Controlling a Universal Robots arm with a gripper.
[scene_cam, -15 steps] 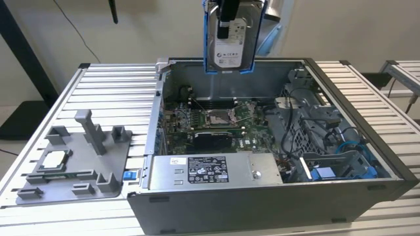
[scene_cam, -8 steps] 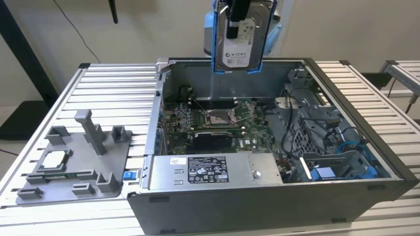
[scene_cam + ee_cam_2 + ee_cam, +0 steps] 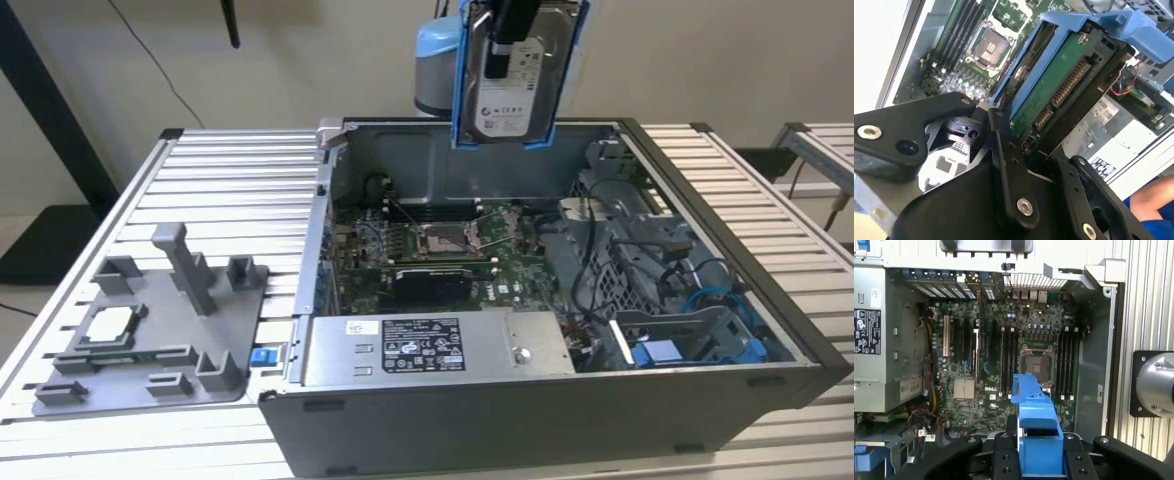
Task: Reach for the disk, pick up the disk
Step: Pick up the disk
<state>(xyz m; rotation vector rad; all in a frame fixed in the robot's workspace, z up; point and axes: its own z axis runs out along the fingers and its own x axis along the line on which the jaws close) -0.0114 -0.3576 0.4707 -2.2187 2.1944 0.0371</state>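
The hand (image 3: 507, 55) is clenched on the disk (image 3: 514, 105), holding it upright at twelve o'clock, high enough to clear the open computer case (image 3: 534, 430) on the bench (image 3: 227, 170).

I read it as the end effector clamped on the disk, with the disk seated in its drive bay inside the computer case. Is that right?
Not quite. The end effector is clamped on the disk, but the disk is not seated in a bay. The exterior view shows it held upright in the air above the open computer case.
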